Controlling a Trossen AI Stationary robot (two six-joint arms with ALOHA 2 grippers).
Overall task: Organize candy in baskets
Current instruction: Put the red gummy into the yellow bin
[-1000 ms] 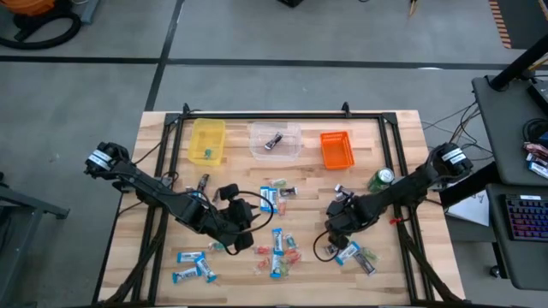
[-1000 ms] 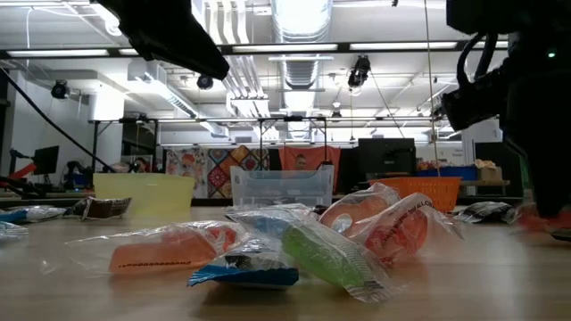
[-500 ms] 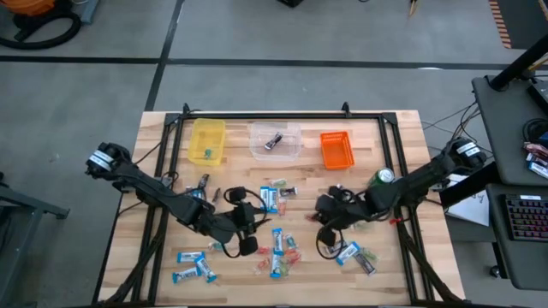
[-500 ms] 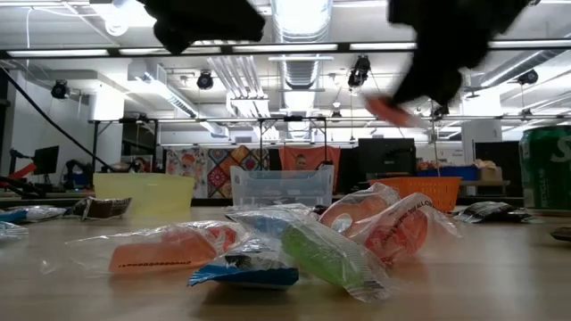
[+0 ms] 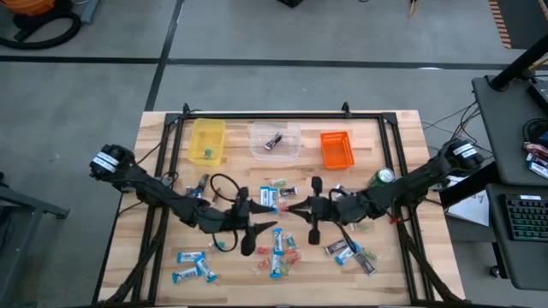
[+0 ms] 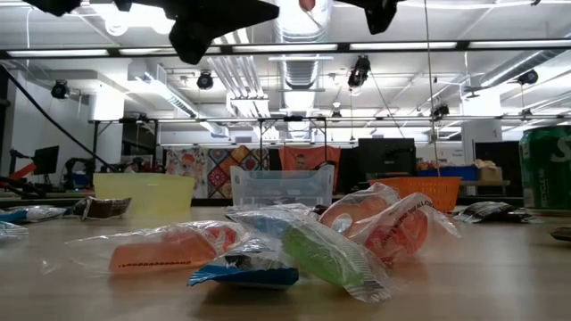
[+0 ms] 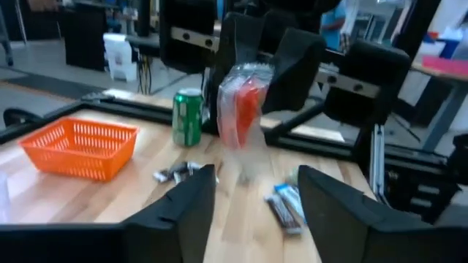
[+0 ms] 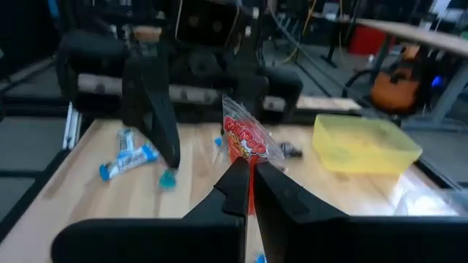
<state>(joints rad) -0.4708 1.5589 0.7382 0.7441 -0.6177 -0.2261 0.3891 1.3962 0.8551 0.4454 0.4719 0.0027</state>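
Right hand (image 8: 247, 169): above the middle of the wooden worktop (image 5: 402, 137), fingers pinched together on the clear wrapper of a red wrapped candy (image 8: 243, 137), which stands up from the fingertips; it faces the left hand.
Left hand (image 7: 252, 191): just across from the right hand over the worktop's middle, fingers spread wide with nothing between them; the red wrapped candy hangs in front of it.
Loose candy: blue-and-white wrapped bars (image 5: 190, 257) lie toward the near left of the worktop; a mixed heap of red, orange and green pieces (image 5: 284, 248) lies below the two hands; one more blue-and-white bar and two dark bars (image 5: 353, 254) lie near the right arm.
Yellow plastic basket (image 5: 207, 142): at the far side of the worktop, leftmost of three, with a small green piece inside.
Clear plastic basket (image 5: 275, 141): between the other two, holding a dark wrapped piece (image 5: 274, 141).
Orange mesh basket (image 5: 336, 150): rightmost of the three; it is empty.
Green can (image 5: 381, 179): upright, near the right arm, apart from the baskets.
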